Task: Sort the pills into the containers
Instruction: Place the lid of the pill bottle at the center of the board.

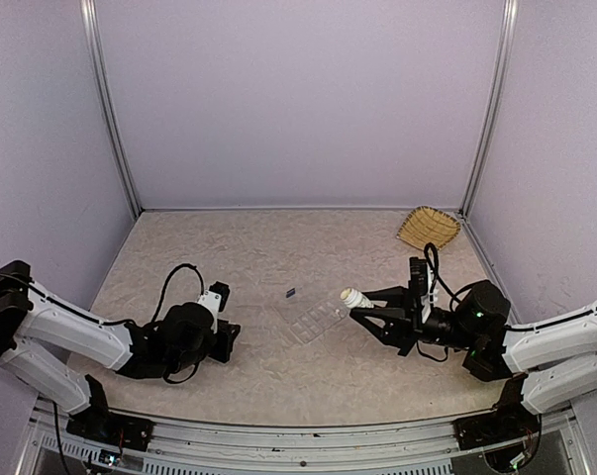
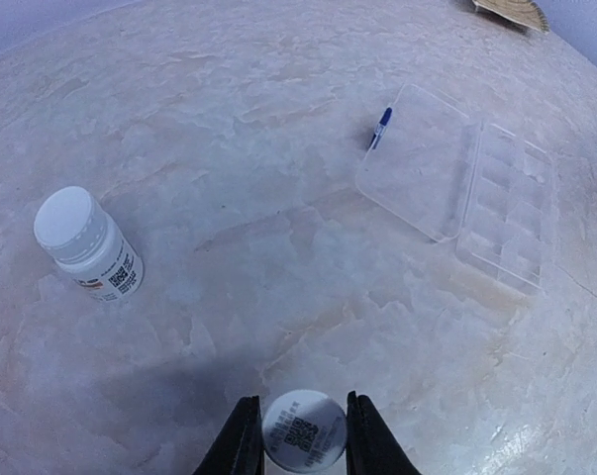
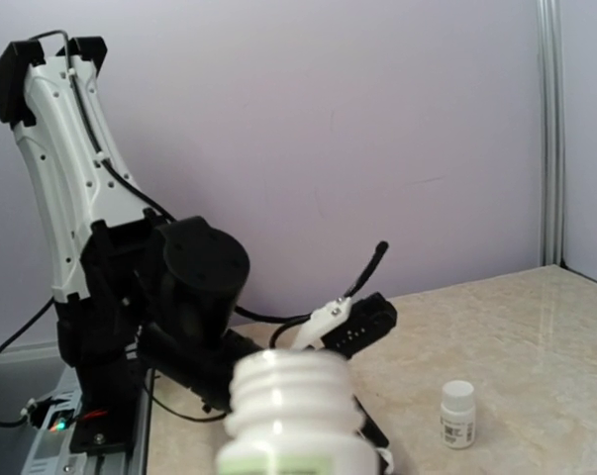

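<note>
Right jaws grip the open bottle (image 1: 354, 297): tip it slowly over one box (image 1: 313, 319) cell. Left jaws clench a white disc (image 2: 304, 427).

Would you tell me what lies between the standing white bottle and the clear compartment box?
Only bare tabletop, as the left wrist view shows, separates the white bottle from the clear box.

A beige, marble-patterned table (image 1: 278, 237) lies under even light (shadows are soft). Behind it rises a pale lilac back wall (image 1: 298, 99), with matching side walls (image 1: 41, 129) flanking the table and slim metal posts (image 1: 112, 109) at its far corners.
</note>
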You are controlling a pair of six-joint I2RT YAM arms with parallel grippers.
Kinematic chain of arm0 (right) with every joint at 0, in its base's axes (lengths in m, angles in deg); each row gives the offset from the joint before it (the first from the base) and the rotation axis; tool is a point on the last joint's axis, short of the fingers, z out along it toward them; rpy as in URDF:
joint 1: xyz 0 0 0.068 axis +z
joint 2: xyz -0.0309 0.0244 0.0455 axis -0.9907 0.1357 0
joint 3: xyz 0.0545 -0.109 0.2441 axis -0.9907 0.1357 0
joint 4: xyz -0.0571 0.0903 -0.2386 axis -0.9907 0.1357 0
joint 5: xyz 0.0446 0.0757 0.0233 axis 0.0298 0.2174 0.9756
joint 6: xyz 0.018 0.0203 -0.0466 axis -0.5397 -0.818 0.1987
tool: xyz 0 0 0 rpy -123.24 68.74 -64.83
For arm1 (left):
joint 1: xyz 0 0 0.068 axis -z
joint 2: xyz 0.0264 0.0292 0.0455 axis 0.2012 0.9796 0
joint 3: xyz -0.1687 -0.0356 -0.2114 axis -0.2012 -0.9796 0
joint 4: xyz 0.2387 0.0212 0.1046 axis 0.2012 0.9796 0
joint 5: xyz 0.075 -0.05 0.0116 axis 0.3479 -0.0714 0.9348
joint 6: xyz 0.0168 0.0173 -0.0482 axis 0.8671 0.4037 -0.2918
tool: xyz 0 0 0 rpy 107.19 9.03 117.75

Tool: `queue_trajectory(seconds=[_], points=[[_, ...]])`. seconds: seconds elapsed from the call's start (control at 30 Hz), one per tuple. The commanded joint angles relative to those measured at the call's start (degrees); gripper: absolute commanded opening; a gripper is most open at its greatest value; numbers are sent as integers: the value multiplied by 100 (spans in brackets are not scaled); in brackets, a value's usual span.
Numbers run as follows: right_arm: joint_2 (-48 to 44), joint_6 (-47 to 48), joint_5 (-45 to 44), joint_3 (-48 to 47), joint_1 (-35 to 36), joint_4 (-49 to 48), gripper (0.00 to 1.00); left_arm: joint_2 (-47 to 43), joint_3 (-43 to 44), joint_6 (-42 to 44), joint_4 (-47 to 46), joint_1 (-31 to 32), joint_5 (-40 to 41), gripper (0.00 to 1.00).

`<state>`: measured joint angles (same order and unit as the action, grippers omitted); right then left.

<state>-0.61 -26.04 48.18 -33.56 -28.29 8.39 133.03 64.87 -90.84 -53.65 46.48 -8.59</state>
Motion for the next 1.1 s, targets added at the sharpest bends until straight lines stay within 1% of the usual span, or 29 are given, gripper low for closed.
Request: queue_trajectory(seconds=[0.0,0.37,0.5,0.73,0.87,1.0,1.07], points=[[23,-79,36,102,-81,-214,16,296,-28,93,-392,-189,-73,25],[23,-129,61,204,-178,-310,15,1184,42,123,-973,-515,-361,25],[47,-173,86,248,-228,-366,15,1296,82,123,-1025,-531,-433,28],[140,-222,155,273,-334,-472,15,1287,114,107,-972,-544,-478,48],[230,-290,214,314,-412,-602,15,1186,110,82,-876,-553,-489,56],[357,-338,275,365,-508,-756,15,897,101,33,-720,-553,-545,69],[445,-351,319,397,-555,-853,15,561,66,7,-642,-550,-582,74]])
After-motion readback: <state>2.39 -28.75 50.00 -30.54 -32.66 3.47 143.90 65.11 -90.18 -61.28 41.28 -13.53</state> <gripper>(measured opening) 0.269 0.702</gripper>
